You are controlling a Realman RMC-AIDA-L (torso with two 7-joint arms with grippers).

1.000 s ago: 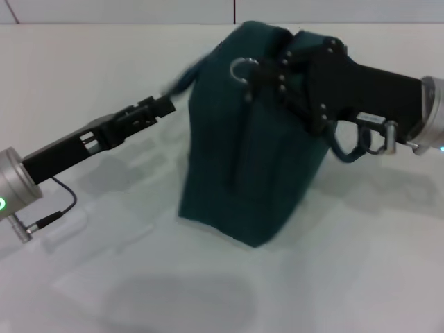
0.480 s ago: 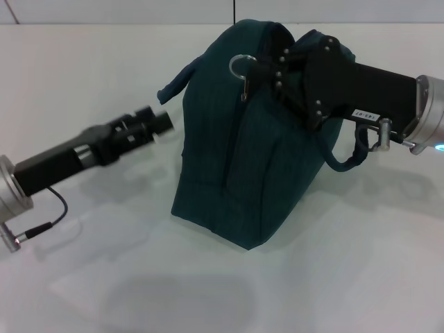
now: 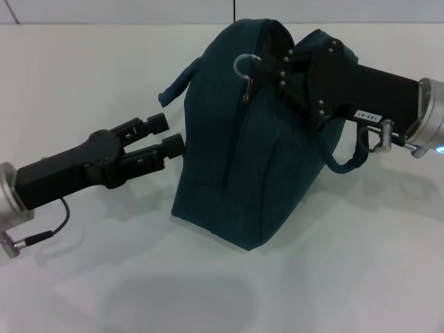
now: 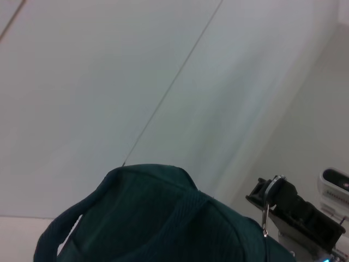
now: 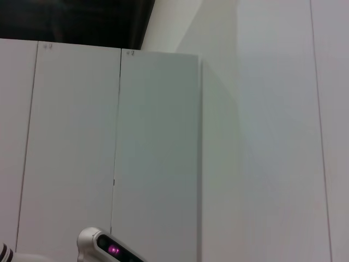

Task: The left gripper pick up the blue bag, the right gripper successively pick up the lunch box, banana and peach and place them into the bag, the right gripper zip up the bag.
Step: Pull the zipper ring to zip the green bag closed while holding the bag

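The blue bag [image 3: 243,159] stands upright on the white table, its top partly open. My right gripper [image 3: 267,68] is at the bag's top, shut on the zipper pull, whose metal ring [image 3: 242,66] sticks out past the fingertips. My left gripper [image 3: 165,134] is open and empty, just beside the bag's left side and below its loose left handle [image 3: 177,83]. The other handle [image 3: 347,161] hangs under my right arm. The left wrist view shows the bag's top [image 4: 158,218] and the ring [image 4: 272,184]. The lunch box, banana and peach are out of view.
The white table [image 3: 333,277] stretches around the bag, with a white wall [image 3: 139,10] behind it. The right wrist view shows white cabinet panels [image 5: 158,153] and wall, a dark strip at the top and a silver robot part at the bottom.
My left gripper has moved nearer the bag's side and stayed open. The bag has settled still. My right gripper stays at the zipper pull.
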